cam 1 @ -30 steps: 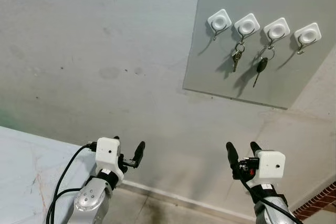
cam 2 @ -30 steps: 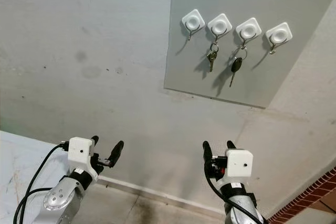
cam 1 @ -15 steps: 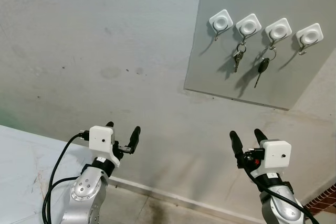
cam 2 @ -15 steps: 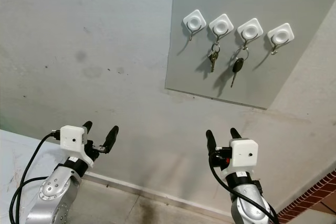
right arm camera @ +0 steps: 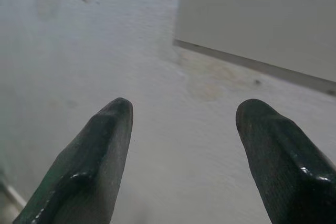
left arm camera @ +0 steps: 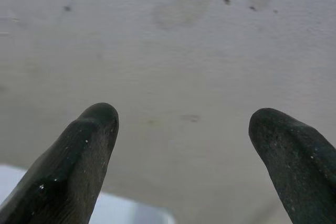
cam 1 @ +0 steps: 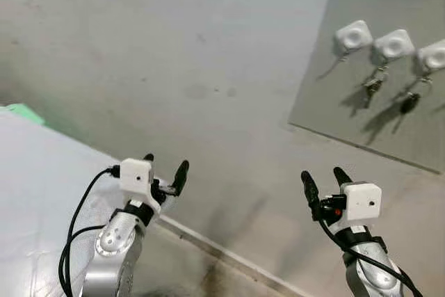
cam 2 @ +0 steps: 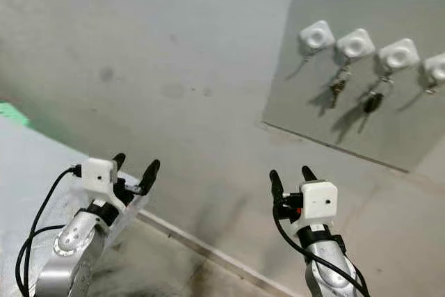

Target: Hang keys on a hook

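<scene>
Two silver arms reached up before a broad grey wall [cam 1: 174, 46], the biggest thing in sight, stained here and there with dark spots. Next in size came a pale surface [cam 1: 35, 193] at the robot's lower left, standing in front of the wall. High on the right of the wall sat a flat grey board [cam 2: 361, 67] carrying a row of white square hooks [cam 2: 316, 35]. Small keys [cam 2: 338, 87] hung from the second hook, and a black-headed key [cam 2: 373, 101] hung from the third; the first hook was bare. The left claw [cam 1: 165, 172] was raised low on the left, fingers spread apart and holding nothing. The right claw [cam 1: 322, 177] was raised below the board, well apart from the keys, its fingers likewise spread and holding nothing.
</scene>
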### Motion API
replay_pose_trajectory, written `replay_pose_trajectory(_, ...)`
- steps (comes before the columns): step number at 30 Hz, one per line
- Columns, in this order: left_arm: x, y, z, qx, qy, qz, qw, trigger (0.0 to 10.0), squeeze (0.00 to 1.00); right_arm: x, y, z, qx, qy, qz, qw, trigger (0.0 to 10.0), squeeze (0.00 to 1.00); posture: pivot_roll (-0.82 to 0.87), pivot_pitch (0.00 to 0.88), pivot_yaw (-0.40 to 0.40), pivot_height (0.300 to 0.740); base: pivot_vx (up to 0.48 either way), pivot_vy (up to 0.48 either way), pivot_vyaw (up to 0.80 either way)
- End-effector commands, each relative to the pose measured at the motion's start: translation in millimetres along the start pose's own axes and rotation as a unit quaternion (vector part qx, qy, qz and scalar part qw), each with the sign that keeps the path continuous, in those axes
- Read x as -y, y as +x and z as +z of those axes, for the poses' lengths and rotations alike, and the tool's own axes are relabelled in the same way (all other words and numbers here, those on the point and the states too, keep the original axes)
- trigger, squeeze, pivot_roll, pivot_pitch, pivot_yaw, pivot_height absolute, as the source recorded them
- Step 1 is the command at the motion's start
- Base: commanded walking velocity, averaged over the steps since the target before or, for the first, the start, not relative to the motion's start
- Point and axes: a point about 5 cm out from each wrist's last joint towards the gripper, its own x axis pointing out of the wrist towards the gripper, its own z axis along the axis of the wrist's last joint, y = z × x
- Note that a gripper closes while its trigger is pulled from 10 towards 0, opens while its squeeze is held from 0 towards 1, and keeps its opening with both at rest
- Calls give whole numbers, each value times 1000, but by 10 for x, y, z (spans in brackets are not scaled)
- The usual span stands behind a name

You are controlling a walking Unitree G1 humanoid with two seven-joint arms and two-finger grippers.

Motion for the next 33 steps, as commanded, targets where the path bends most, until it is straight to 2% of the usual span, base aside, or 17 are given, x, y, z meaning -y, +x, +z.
replay_pose_trajectory(1,-37,33,17,-4,-2,2,1000,10000,0,14,5,-11,-2,-2,2,1000,10000,0,-6,10,-33,740,0,0,800)
replay_pose_trajectory(8,-66,60,58,1,0,0,1000,10000,0,52,15,-27,-4,-8,5,1000,10000,0,-7,5,-34,740,0,0,800)
replay_pose_trajectory(15,-90,133,96,6,0,4,1000,10000,0,137,98,7,3,-17,7,1000,10000,0,0,0,-30,740,0,0,800)
replay_pose_trajectory(26,-100,149,110,4,5,-5,1000,10000,0,78,134,-20,9,-9,7,1000,10000,0,9,0,-9,740,0,0,800)
replay_pose_trajectory(33,-79,161,108,5,2,-8,1000,10000,0,95,131,-26,10,-10,6,1000,10000,0,6,0,-10,740,0,0,800)
